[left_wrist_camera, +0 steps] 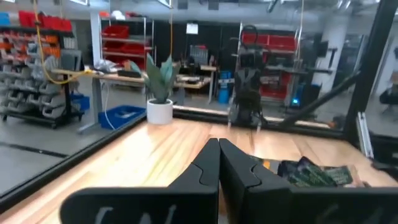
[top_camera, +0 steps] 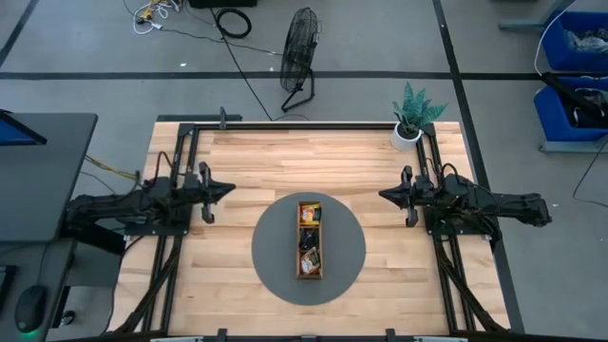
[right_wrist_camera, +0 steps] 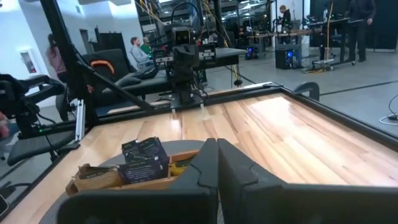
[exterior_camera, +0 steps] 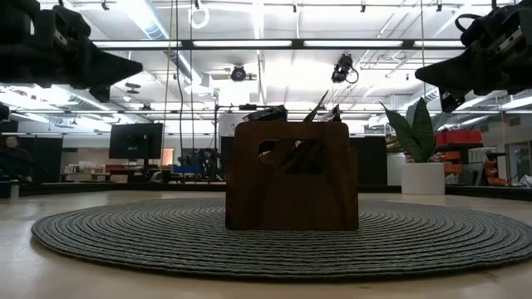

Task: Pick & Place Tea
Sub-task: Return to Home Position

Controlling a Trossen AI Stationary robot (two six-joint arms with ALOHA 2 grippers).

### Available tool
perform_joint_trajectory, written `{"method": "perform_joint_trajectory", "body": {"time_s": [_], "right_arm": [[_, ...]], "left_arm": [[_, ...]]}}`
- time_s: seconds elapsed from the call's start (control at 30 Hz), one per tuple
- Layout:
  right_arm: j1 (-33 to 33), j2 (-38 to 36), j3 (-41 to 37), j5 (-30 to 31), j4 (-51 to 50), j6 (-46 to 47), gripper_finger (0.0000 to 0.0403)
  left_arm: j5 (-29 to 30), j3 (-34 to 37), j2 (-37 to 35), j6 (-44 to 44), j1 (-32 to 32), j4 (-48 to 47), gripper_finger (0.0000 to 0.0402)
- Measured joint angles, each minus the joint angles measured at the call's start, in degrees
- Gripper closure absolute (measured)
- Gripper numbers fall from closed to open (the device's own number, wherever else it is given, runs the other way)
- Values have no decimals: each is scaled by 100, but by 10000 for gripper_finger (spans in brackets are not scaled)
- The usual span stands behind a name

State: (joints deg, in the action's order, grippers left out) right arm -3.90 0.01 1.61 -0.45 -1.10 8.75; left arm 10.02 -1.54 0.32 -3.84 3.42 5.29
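Note:
A narrow brown wooden tray (top_camera: 310,239) stands on a round grey mat (top_camera: 275,256) in the middle of the table. Tea sachets (top_camera: 311,213), orange and dark teal, stick up out of its compartments; they show too in the right wrist view (right_wrist_camera: 144,159) and the left wrist view (left_wrist_camera: 314,173). My left gripper (top_camera: 228,189) hangs shut at the table's left, pointing level toward the tray. My right gripper (top_camera: 384,196) hangs shut at the table's right, facing it. Both are clear of the tray and hold nothing.
A potted plant (top_camera: 412,118) stands at the table's far right corner. Black rails (top_camera: 285,123) run along the table's far and side edges. Bare wood lies between each gripper and the mat. People sit in the room beyond the table (right_wrist_camera: 138,50).

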Motion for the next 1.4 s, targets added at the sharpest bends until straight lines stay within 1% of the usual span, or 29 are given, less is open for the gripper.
{"method": "perform_joint_trajectory", "body": {"time_s": [0.03, 0.33, 0.5, 0.57, 0.77, 1.4], "right_arm": [[0, 0, 0, -1, 0, 0, 403], [-7, 0, 0, -4, -5, -2, 403], [-22, 0, 0, 28, -7, -870, 393], [-22, 0, 0, 16, -11, -981, 385], [-22, 0, 0, -3, -11, -746, 370], [-22, 0, 0, -2, -11, -730, 372]], "left_arm": [[1, 106, 0, -20, 0, 126, 400], [-127, 95, 6, 148, -11, -223, 399], [-136, 91, 6, 164, -9, -288, 396], [-133, 91, 6, 262, -4, -261, 392], [-111, 98, 6, 263, -4, -198, 384], [-110, 102, 6, 256, 0, -185, 384]]}}
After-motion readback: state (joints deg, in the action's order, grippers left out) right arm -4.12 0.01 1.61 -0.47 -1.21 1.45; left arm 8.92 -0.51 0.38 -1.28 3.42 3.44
